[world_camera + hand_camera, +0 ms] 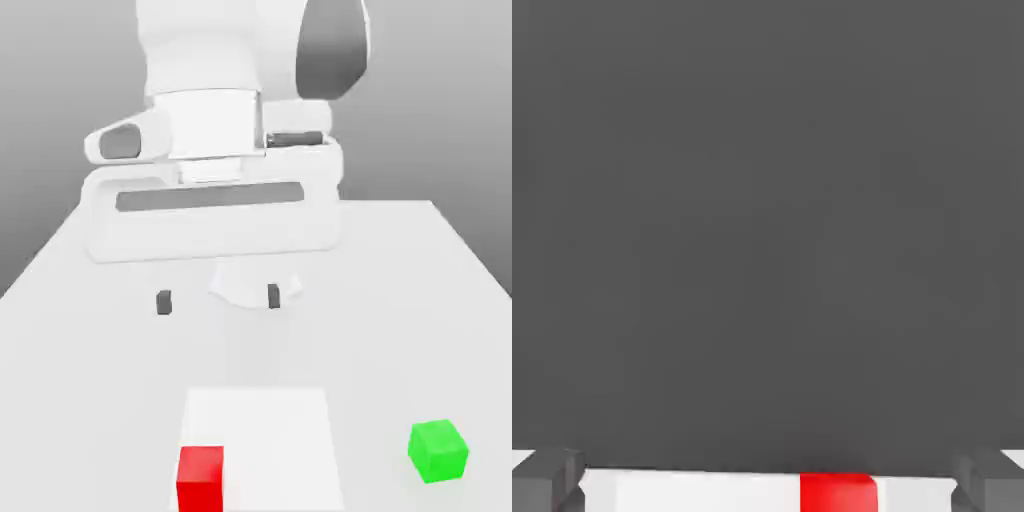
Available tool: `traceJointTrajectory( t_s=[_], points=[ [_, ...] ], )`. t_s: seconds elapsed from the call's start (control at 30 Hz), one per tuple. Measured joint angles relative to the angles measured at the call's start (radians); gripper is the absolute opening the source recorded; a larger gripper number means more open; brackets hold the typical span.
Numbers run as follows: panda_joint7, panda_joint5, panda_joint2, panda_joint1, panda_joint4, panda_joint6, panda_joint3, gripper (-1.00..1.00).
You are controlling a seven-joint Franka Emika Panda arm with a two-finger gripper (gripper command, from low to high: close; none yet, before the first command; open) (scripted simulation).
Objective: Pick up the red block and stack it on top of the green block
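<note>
While nothing has yet been lifted, the white worktop [420, 300] carries everything, and the Panda arm [215, 130] looms over its far part with its tool [219, 299] hanging above the surface, its two dark fingertips [164, 301] spread wide and holding nothing. Taking the pale square patch [290, 430] on the worktop as the landmark, the tool hangs well beyond its far edge, the red block [200, 478] sits on its near corner toward the exterior view's left, and the green block [438, 451] rests off the patch toward the exterior view's right, well apart from the red one. The red block looks like a small, rigid, light cube with matte faces, unlikely to slip or deform; two opposite vertical faces, pinched around mid-height, seem the sensible hold.
</note>
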Motion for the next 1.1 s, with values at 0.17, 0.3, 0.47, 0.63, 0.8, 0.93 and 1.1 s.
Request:
traceJointTrajectory(
  t_s=[0.17, 0.3, 0.47, 0.63, 0.8, 0.93, 1.1],
  points=[
    [-0.016, -0.017, 0.177, -0.014, -0.029, 0.068, -0.009, 0.00],
    [-0.028, -0.020, 0.318, -0.023, -0.034, 0.148, -0.010, 0.00],
    [-0.056, 0.017, 0.446, -0.049, -0.016, 0.251, 0.023, -1.00],
    [-0.056, 0.018, 0.455, -0.052, -0.014, 0.258, 0.027, -1.00],
    [-0.022, -0.028, 0.317, -0.030, -0.037, 0.144, -0.005, -1.00],
    [-0.099, -0.074, 0.247, 0.050, -0.048, 0.084, 0.078, -1.00],
    [-0.232, -0.124, 0.196, 0.163, -0.063, 0.049, 0.219, -1.00]
  ],
)
